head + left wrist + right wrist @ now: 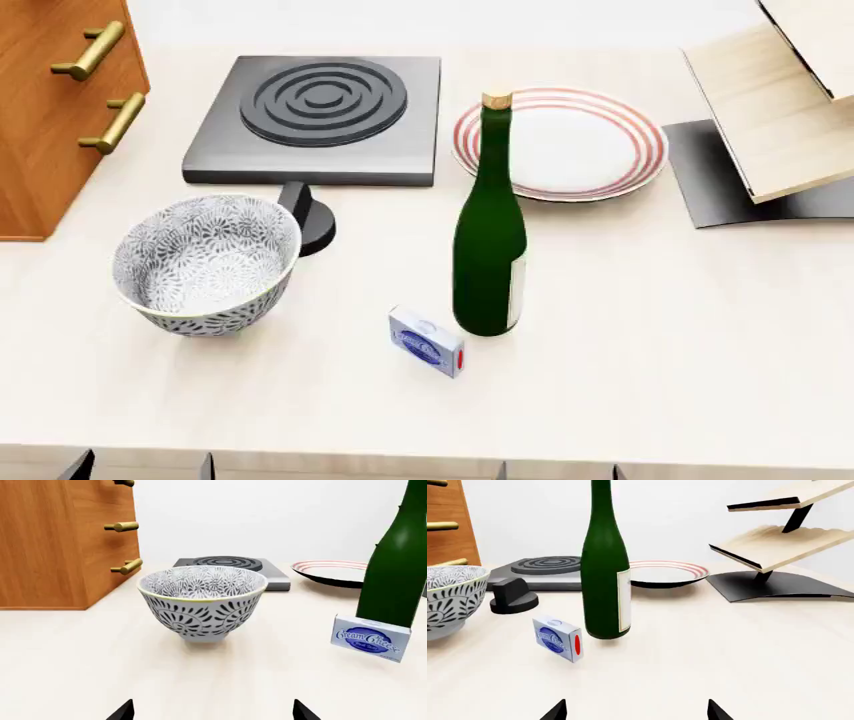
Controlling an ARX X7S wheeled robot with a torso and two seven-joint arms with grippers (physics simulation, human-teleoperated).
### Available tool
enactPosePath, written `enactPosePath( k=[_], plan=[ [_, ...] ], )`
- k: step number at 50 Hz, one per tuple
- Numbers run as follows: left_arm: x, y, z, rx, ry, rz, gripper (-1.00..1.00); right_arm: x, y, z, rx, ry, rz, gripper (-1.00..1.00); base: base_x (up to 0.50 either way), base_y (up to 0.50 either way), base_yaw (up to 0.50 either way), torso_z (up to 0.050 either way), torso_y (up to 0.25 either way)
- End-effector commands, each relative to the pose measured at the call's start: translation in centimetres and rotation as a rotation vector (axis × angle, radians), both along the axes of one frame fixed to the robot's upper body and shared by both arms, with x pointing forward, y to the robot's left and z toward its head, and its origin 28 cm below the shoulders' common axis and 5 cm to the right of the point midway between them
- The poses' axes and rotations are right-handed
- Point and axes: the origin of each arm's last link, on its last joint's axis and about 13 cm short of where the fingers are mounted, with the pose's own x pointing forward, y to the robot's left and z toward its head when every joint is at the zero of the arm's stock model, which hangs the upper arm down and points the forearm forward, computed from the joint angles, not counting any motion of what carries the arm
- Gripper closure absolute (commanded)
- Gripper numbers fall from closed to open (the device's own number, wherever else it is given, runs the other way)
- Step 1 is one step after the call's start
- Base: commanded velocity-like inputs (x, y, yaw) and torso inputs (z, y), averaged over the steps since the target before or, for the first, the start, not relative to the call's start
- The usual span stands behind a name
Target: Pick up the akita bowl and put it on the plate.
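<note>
My left hand [213, 711] hangs low over the pale tabletop [667, 340], its two dark fingertips [122, 712] spread wide apart with nothing between them. Straight ahead of it the akita bowl [202, 601] stands upright on its foot, clear of my fingers. In the head view the akita bowl sits at the left of the tabletop, just in front of the dark square burner [318, 118] and close beside the burner's black knob [307, 217].

My right hand [636, 711] is likewise low over the tabletop, its fingertips [554, 711] parted and empty. Before it stands a tall green wine bottle [605, 565], upright, with a small blue cream cheese box [558, 639] just beside its base.

The plate [561, 142], white with red rings near the rim, lies flat beyond the bottle, to the right of the burner and well apart from the bowl. Nothing rests on it. To the plate's right a light wooden rack [774, 105] rises from a dark base. At the far left stands a wooden cabinet [40, 120] with brass handles, near the bowl but not touching it.
</note>
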Motion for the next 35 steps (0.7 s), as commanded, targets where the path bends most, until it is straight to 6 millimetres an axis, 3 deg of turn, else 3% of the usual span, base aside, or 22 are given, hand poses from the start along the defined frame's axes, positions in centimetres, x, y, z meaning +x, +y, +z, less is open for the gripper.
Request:
enactPosePath(
  k=[1,23,28,35],
  plan=[
    [0.0,0.0,-0.1,0.000,0.000,0.000,-1.00,0.0,0.0,-0.1,0.000,0.000,0.000,-1.00,0.00,0.00,0.00,0.000,0.000],
    [-0.5,0.1,1.1,0.023,-0.022,-0.009,-1.00,-0.1,0.2,0.3,-0.008,-0.007,0.007,-1.00,0.00,0.00,0.00,0.000,0.000],
    [-0.8,0.2,2.1,0.023,-0.068,0.005,-1.00,-0.7,0.1,1.6,-0.015,-0.050,0.003,-1.00,0.00,0.00,0.00,0.000,0.000],
    [-2.8,0.4,5.1,0.035,-0.217,0.032,-1.00,-2.9,-0.1,4.7,-0.003,-0.171,-0.007,-1.00,0.00,0.00,0.00,0.000,0.000]
  ],
)
